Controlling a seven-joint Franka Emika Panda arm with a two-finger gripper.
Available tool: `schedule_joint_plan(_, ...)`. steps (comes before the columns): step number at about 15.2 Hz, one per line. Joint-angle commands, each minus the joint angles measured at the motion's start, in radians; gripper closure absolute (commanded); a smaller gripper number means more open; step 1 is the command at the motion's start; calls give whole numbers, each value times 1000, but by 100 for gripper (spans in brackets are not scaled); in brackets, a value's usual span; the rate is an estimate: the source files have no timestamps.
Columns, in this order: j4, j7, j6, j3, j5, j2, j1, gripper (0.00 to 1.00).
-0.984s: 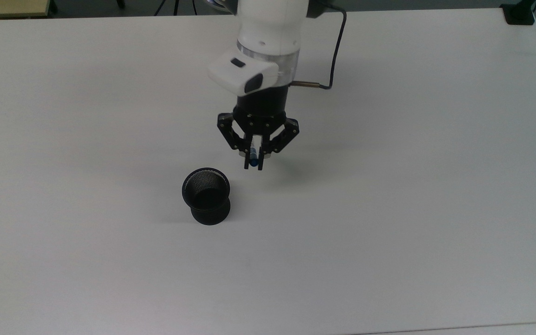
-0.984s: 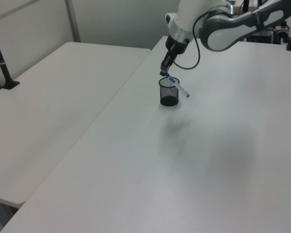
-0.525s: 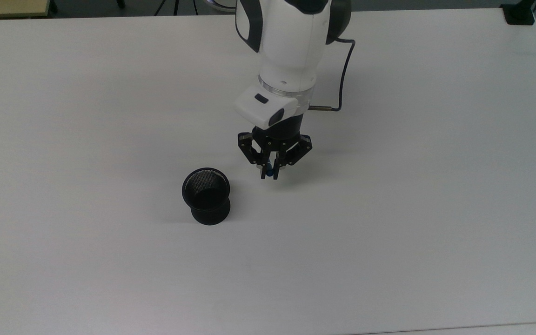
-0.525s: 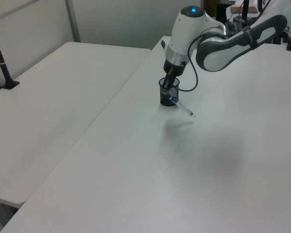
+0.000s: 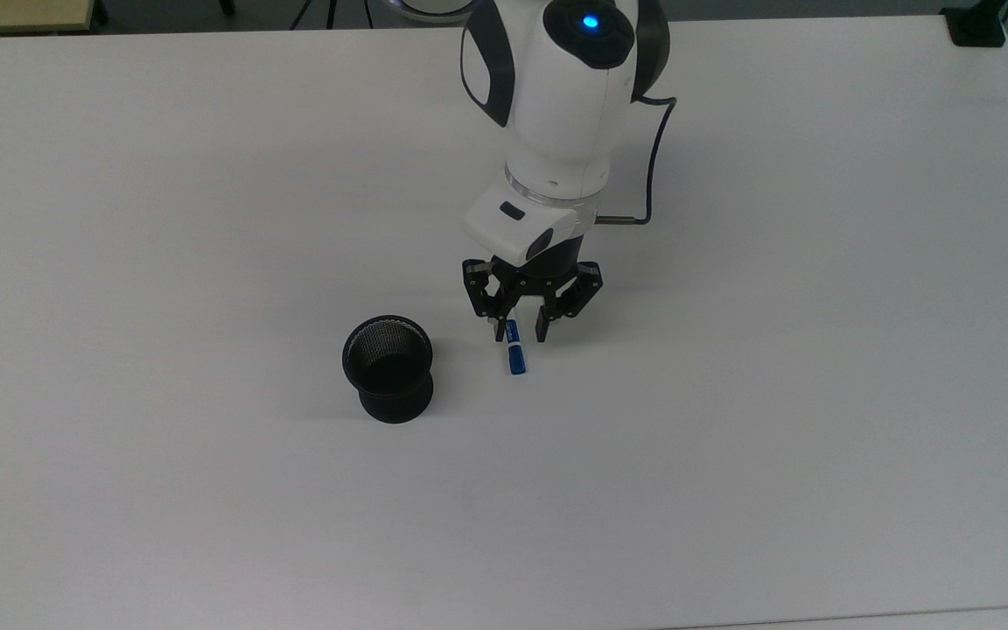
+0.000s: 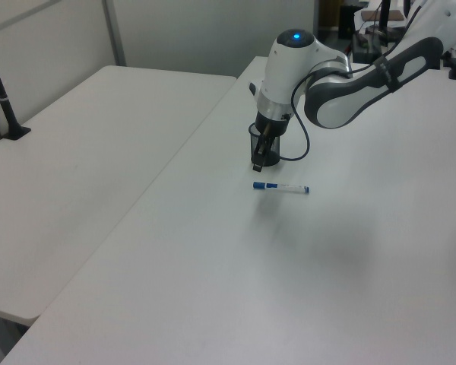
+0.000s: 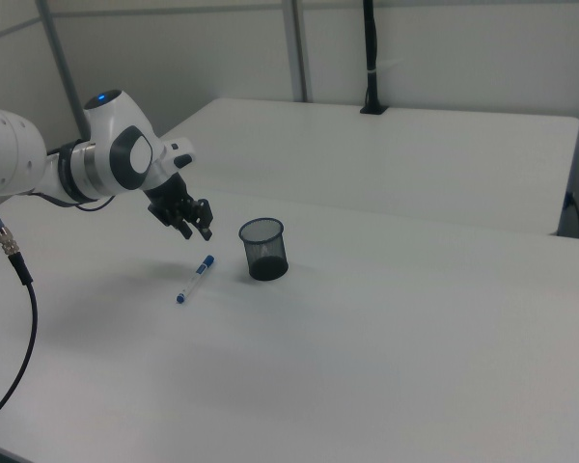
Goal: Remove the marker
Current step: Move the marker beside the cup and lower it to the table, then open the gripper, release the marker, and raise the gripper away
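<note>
One marker (image 6: 280, 187), slim white barrel with blue cap, blue label and blue end tip, flat on tabletop (image 6: 349, 258) below my open, empty hand (image 5: 521, 333).

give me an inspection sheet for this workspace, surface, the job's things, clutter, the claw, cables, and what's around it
Surface: white table, bare apart from two things.
Job's things: marker lies flat on the table, outside the cup and apart from it, blue cap end nearer the cup in the right view.
Clutter: black mesh cup stands upright; nothing seen inside it.
Claw: claw open, just above the marker's blue cap end in the top view, holding nothing.
Cables: black cable runs from the wrist up along the arm; a second black cable hangs at the right view's left.
Surroundings: second white table alongside; black post standing on it; grey partition walls behind.
</note>
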Motion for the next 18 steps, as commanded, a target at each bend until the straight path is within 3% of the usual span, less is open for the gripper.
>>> schedule_joint_plan(1, 2, 20, -52, -7, -12, -27, 18, 11)
schedule_joint_plan(3, 16, 20, -123, -7, -12, -61, 18, 0)
schedule_joint_plan(6, 8, 6, -297, -7, 20, -150, 10, 0)
schedule_joint_plan(10, 7, -139, -514, -19, 149, -276, -6, 0)
schedule_joint_plan(13, -3, -161, -596, -24, 159, -343, -26, 0)
schedule_joint_plan(18, -35, -297, -730, 13, 177, -460, -147, 0)
